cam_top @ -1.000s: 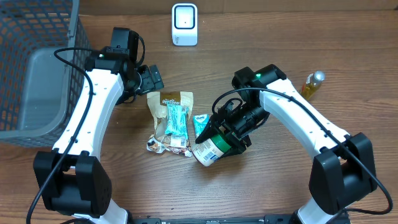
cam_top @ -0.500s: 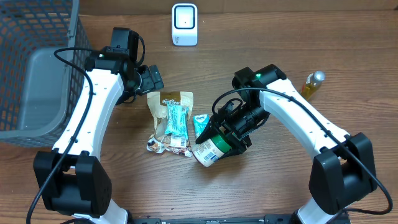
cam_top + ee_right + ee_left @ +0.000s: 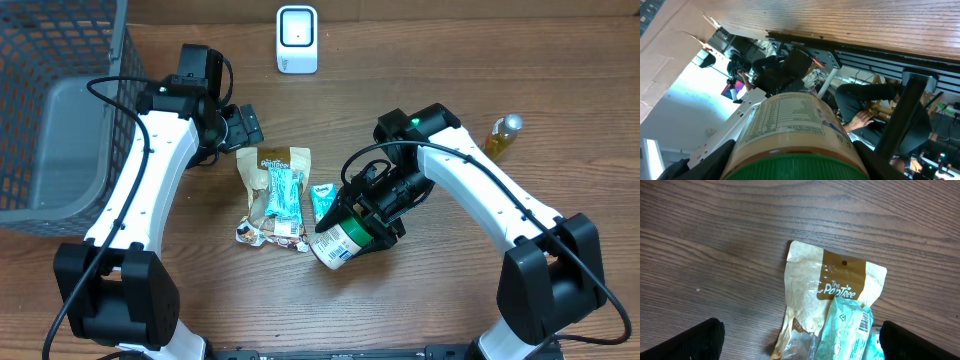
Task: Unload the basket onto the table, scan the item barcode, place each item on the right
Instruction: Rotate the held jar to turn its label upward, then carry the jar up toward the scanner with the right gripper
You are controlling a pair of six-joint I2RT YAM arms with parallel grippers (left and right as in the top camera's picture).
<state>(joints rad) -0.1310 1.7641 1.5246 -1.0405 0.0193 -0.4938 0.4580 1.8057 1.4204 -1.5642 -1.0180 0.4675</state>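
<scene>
**Hidden or unclear.** My right gripper (image 3: 367, 220) covers the upper half of the jar (image 3: 333, 244) in the overhead view, so the lid end is only partly visible from there. In the right wrist view the green lid (image 3: 790, 167) is cut off by the bottom edge. The label above it shows a panel of fine print too small to read, and I cannot tell whether a barcode is on that face. I also cannot tell whether the jar's base touches the table (image 3: 420, 60) or hangs just above it. In the left wrist view only the dark fingertips (image 3: 687, 341) show, at the two bottom corners.

**Jaws.** My right jaws are pinching the jar across its body, one finger on each side. My left gripper (image 3: 245, 127) has its jaws spread wide and holds nothing.

**Surroundings.**
- A tan pouch (image 3: 270, 160) lies flat just below my left gripper.
- A teal packet (image 3: 283, 192) overlaps the pouch's lower half.
- A smaller teal packet (image 3: 322, 200) lies just beside the jar, between it and the pouch.
- A crumpled silver wrapper (image 3: 262, 232) sits at the near end of the pile.
- The white scanner (image 3: 297, 38) stands at the far edge, well apart from the jar, with the bare table between them.
- A wire basket (image 3: 70, 40) occupies the far left.
- A yellow bottle (image 3: 503, 135) lies to the right of my right arm.

**Orientation.** The jar sits near the table's middle, toward the near edge. Its long axis runs diagonally. The base points to the near left, away from the scanner, and the lid end points back into my right wrist.
</scene>
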